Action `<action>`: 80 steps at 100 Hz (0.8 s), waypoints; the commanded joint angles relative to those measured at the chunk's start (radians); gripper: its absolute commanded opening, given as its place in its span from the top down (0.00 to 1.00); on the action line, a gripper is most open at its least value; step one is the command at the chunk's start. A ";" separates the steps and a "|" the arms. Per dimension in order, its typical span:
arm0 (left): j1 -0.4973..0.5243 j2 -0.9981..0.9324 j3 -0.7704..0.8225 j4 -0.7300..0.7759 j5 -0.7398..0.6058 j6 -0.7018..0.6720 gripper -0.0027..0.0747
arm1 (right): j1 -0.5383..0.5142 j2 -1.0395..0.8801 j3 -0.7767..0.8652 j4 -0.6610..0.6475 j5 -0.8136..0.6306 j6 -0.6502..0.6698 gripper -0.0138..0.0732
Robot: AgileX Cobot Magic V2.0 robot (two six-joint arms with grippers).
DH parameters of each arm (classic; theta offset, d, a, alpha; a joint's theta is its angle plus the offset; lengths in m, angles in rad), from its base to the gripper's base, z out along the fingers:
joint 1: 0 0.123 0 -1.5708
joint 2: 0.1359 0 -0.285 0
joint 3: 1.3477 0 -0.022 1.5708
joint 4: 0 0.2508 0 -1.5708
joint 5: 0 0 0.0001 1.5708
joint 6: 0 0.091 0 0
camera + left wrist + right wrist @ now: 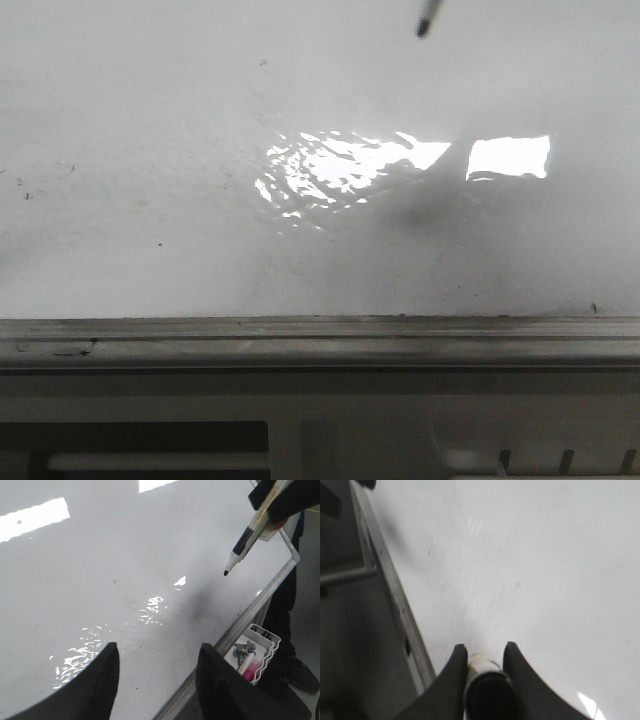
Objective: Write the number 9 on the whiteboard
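The whiteboard lies flat below the marker, whose dark tip hangs just above the glossy surface, apparently not touching it, though the angle makes that hard to judge. The marker's long axis slants down toward the board, tip first. The right gripper pinches the marker barrel between its fingers and is the nearer arm. The left gripper hovers over the board with its jaws spread, holding nothing. No number 9 is visible yet.
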 commanded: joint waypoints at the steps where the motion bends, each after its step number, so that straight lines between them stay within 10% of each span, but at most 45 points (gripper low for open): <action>1: 0.003 0.001 -0.032 -0.050 -0.053 -0.016 0.57 | 0.014 -0.074 0.109 -0.022 -0.339 0.010 0.89; 25: 0.003 0.001 -0.032 -0.052 -0.060 -0.016 0.57 | -0.056 -0.122 0.522 -0.119 -1.051 0.001 0.89; 80: 0.003 0.001 -0.010 -0.054 -0.101 -0.016 0.57 | -0.133 0.038 0.532 0.060 -1.006 0.001 0.89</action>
